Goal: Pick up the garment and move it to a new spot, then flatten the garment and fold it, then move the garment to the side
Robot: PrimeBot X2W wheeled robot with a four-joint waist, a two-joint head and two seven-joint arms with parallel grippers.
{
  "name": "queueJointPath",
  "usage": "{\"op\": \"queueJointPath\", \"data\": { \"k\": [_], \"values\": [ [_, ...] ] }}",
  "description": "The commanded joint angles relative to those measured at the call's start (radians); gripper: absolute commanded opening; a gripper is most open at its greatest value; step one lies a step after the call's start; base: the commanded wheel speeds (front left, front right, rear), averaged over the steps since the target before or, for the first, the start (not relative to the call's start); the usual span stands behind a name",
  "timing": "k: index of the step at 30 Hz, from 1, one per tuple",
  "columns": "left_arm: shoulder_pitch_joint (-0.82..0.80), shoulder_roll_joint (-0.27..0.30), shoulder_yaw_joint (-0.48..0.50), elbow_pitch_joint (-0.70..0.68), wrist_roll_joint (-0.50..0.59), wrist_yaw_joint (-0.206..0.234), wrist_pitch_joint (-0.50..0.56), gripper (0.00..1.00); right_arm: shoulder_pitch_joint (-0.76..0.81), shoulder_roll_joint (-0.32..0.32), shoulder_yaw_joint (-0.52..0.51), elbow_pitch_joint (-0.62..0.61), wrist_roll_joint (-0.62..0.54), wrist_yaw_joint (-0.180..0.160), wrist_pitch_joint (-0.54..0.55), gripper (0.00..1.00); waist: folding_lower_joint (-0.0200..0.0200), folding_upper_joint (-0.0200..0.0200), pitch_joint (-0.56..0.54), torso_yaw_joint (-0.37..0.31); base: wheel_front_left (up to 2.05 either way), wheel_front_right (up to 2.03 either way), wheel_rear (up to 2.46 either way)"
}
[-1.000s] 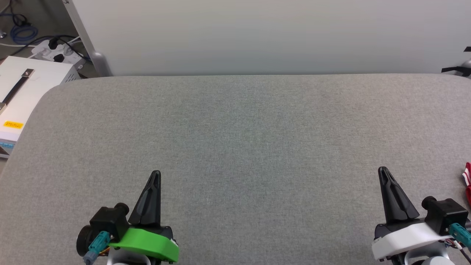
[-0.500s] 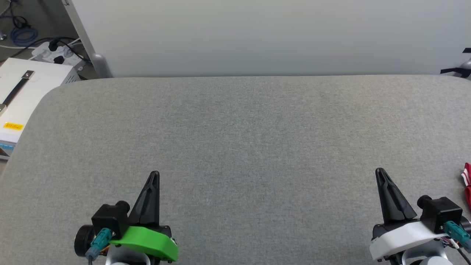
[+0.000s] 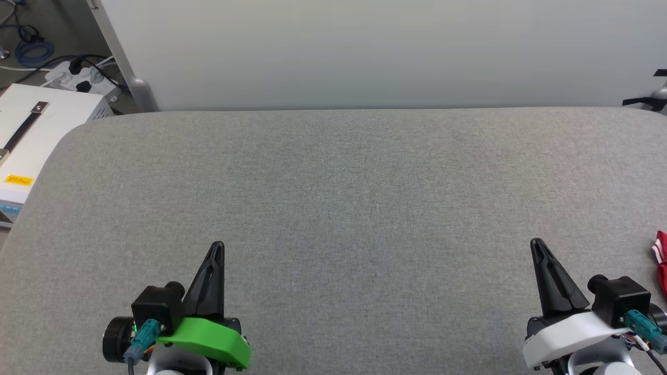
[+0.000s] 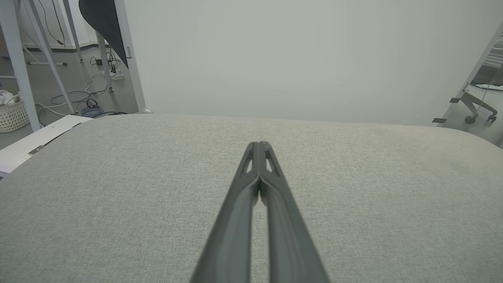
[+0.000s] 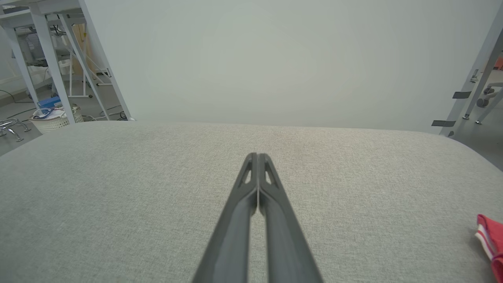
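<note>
- Grey fabric-covered table (image 3: 333, 198) is spreading across the whole foreground, with a plain white panel (image 3: 365, 52) standing behind its far edge. A white case (image 3: 31, 135) and a power strip (image 3: 78, 75) are sitting off its left corner.
- Garment (image 3: 662, 258): only a red corner with red-white striped trim is showing, lying on the table at the far right edge of the head view. The rest is running out of frame, so its long axis cannot be told.
- Right gripper (image 3: 536, 243): fingers are pressing together with nothing between them, pointing away from the robot over bare cloth. The garment is lying to its right, near but apart, roughly level with the fingertips.
- Left gripper (image 3: 219, 245): likewise clenched and empty, pointing forward, well apart from the garment across the table.
- Judgement: the right arm is sitting nearer, so any reach for the garment is calling for a swing rightward with the fingers parting first. Whether the garment is awaiting pick-up or already set aside cannot be told.
</note>
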Motion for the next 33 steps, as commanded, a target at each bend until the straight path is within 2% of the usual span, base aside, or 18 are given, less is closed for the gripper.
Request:
{"op": "queueJointPath", "data": {
  "k": [1, 33],
  "values": [
    [-0.005, -0.004, 0.005, -0.005, 0.01, 0.01, 0.005, 0.0, -0.009, 0.006, -0.003, -0.006, -0.013, 0.0, 0.005, 0.0, 0.0, -0.0001, 0.0, 0.0, 0.0, 0.0, 0.0],
    [-0.011, -0.01, 0.023, -0.029, 0.074, 0.044, 0.073, 0.0, -0.018, 0.032, -0.02, -0.021, -0.08, 0.0, 0.072, 0.0, 0.0, -0.0001, -0.01, -0.003, 0.0, 0.0, 0.0]
  ]
}}
